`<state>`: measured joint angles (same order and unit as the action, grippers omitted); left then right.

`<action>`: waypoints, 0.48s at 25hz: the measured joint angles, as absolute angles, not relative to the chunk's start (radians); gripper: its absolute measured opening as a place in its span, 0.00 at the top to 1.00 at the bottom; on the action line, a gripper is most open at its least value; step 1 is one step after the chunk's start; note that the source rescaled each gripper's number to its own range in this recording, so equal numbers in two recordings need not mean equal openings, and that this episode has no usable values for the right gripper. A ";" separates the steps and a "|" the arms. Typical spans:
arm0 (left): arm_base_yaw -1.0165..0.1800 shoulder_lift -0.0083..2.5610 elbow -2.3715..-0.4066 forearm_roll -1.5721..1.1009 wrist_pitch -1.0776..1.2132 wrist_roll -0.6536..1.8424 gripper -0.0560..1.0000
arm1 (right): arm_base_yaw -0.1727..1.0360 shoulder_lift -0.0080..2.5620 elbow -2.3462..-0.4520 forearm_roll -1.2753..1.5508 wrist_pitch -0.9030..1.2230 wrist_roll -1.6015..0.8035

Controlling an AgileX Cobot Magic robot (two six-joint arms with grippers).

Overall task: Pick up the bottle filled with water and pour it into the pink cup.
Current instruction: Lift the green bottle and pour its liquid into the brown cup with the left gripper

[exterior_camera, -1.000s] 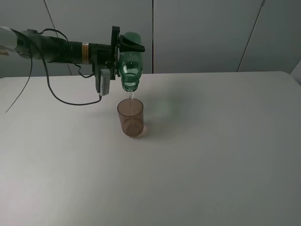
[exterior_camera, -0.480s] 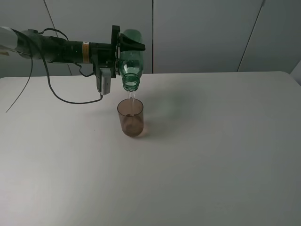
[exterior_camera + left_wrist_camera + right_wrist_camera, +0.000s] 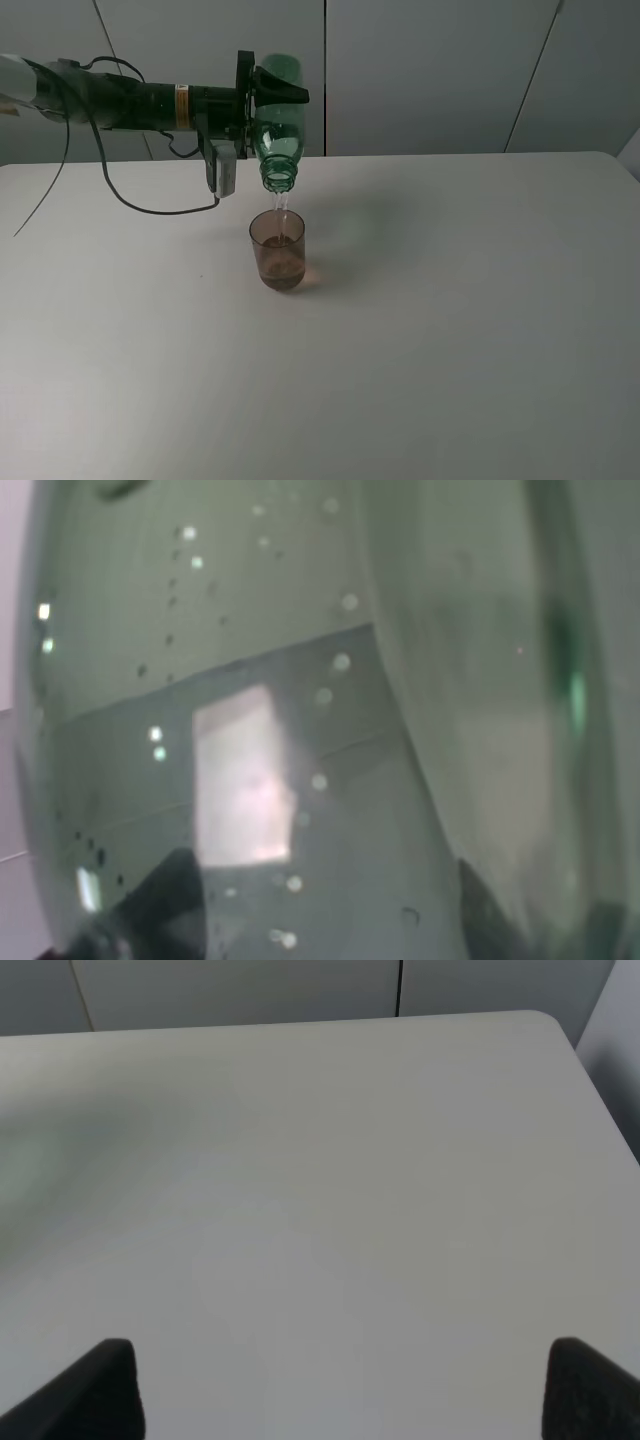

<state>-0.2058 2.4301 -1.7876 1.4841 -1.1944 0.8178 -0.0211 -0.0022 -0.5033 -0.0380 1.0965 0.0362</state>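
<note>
- We see the left pincer [image 3: 270, 98] pinching the bottle [image 3: 279, 128] around its body. It holds the bottle above the desk [image 3: 450, 330] with the neck tipped steeply down.
- The bottle's mouth hangs just above the pink cup [image 3: 277, 255], which stands on the desk beneath it. A thin stream of water [image 3: 282, 207] falls into the cup.
- We judge a miss to be the main risk. The stream is narrow and the cup's opening is small, so a slight swing of the arm could send water onto the desk. From the high view alone we cannot tell how well the stream is centred front to back.
- The cup looks light and is only partly filled. If the neck dips and touches its rim, the cup could tip and spill what it holds.
- Overfilling is possible, since the bottle is the larger vessel. In the left wrist view the bottle [image 3: 300, 730] fills the picture, its wall speckled with droplets, and we cannot read how much water remains.
- A harder squeeze could dent the thin plastic and turn the trickle into a gush. A looser grip could let the tilted bottle slide.
- The right pincer [image 3: 345, 1395] is spread and empty over bare desk, well apart from the cup. It poses a risk only if it reaches inward.
</note>
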 joint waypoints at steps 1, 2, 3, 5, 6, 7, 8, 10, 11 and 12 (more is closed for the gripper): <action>-0.206 2.427 -1.796 1.484 -1.195 0.820 0.95 | -0.021 -0.002 -0.503 -0.038 1.096 0.036; -0.206 2.427 -1.804 1.484 -1.197 0.820 0.95 | -0.021 -0.002 -0.503 -0.038 1.096 0.036; -0.208 2.427 -1.809 1.486 -1.197 0.822 0.95 | -0.021 -0.002 -0.503 -0.038 1.096 0.036; -0.208 2.427 -1.820 1.486 -1.197 0.822 0.95 | -0.021 -0.002 -0.503 -0.038 1.096 0.036; -0.208 2.427 -1.825 1.488 -1.197 0.822 0.95 | -0.021 -0.002 -0.503 -0.038 1.096 0.036; -0.208 2.424 -1.827 1.490 -1.197 0.828 0.95 | -0.021 -0.002 -0.503 -0.038 1.096 0.036; -0.208 2.424 -1.827 1.495 -1.197 0.833 0.95 | -0.021 -0.002 -0.503 -0.038 1.096 0.036; -0.208 2.417 -1.827 1.500 -1.199 0.840 0.95 | -0.021 -0.002 -0.503 -0.038 1.096 0.036; -0.208 2.412 -1.827 1.500 -1.199 0.840 0.95 | -0.021 -0.002 -0.503 -0.038 1.096 0.036; -0.208 2.410 -1.827 1.502 -1.199 0.844 0.95 | -0.021 -0.002 -0.503 -0.038 1.096 0.036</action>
<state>-0.2081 2.4099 -1.8265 1.5021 -1.1992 0.8440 -0.0211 -0.0022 -0.5033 -0.0380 1.0965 0.0362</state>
